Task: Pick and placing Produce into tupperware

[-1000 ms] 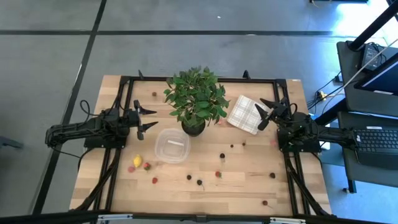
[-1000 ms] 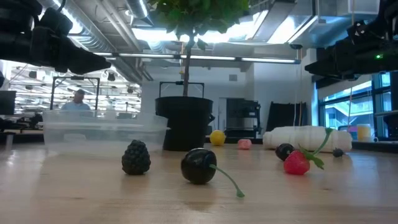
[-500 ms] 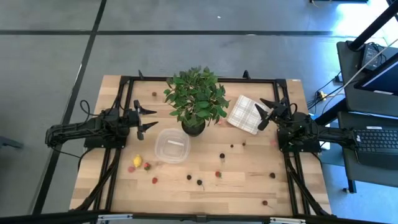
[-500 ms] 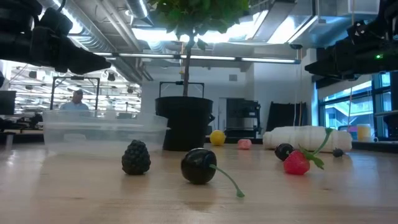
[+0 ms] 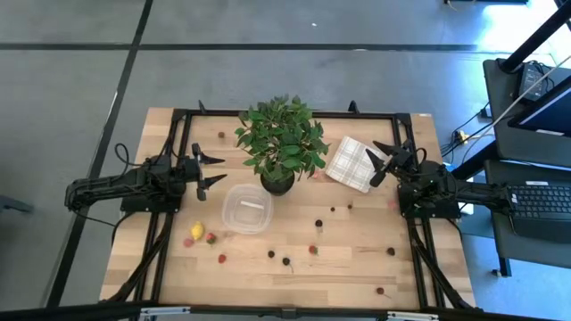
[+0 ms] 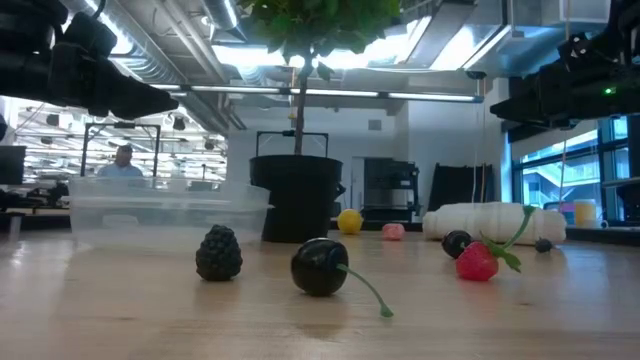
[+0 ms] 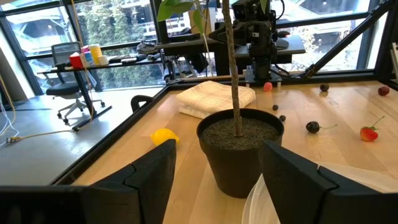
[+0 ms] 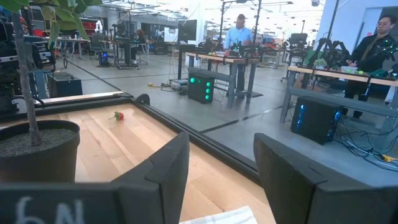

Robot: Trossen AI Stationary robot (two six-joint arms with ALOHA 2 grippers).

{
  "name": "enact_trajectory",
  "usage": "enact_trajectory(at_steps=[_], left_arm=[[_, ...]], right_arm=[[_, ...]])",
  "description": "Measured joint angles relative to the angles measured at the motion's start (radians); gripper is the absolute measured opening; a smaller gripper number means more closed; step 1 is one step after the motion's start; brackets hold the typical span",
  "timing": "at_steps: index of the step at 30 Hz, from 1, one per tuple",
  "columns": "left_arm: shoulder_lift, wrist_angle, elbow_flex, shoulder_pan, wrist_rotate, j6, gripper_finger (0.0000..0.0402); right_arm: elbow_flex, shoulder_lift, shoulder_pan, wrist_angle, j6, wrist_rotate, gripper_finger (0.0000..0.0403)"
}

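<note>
I'm hovering both empty, parted fingers, left gripper (image 5: 206, 170) and right gripper (image 5: 385, 161), before picking produce (image 5: 197, 230) at seven o'clock of the tupperware (image 5: 247, 209).

Clear plastic tupperware (image 5: 246, 210) on matt wood table (image 5: 357, 267)

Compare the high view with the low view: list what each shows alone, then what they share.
Only the high view: both arms whole, the left gripper and right gripper open and empty, the checked cloth's pattern, and the plant's foliage spread.

Only the low view: a cherry's stem, a blackberry's bumpy surface, and the room behind with a person.

Both: the tupperware holding no produce and the plant pot.
</note>
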Motion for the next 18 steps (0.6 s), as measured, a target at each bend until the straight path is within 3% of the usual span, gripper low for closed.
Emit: enact_trajectory(at_steps=[18], left_arm=[[0.000, 0.014, 0.000, 0.000, 0.000, 0.001, 0.0224]], right_arm=[[0.000, 0.000, 0.000, 0.000, 0.000, 0.000, 0.0182]])
